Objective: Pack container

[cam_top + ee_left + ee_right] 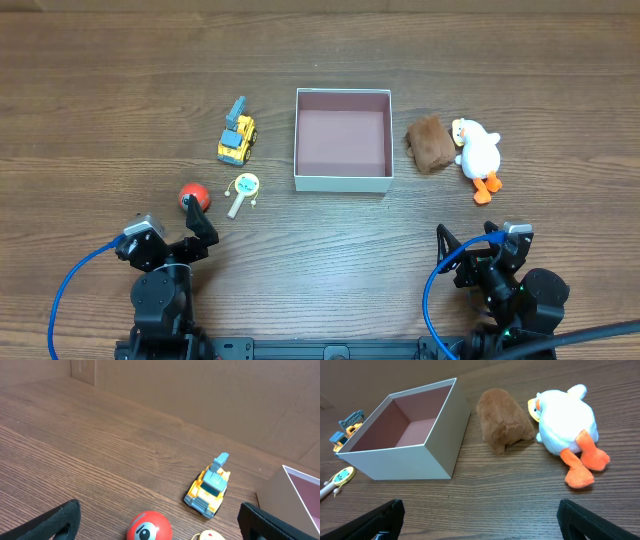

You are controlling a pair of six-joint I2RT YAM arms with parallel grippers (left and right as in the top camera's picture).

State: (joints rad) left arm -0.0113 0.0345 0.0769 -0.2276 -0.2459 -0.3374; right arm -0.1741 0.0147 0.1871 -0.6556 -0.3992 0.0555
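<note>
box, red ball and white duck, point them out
box (pixel 342 182), overhead view, near white wall
red ball (pixel 148 527), left wrist view, front face
white duck (pixel 567 414), right wrist view, white back

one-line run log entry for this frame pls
container: empty | left gripper: open, by red ball | right gripper: open, holding nothing | outside: yellow truck, rattle, brown plush, white duck

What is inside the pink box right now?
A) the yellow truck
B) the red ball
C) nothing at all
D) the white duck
C: the container shows only its bare pink floor, and the duck, the truck and the red ball all lie outside its walls.
</note>
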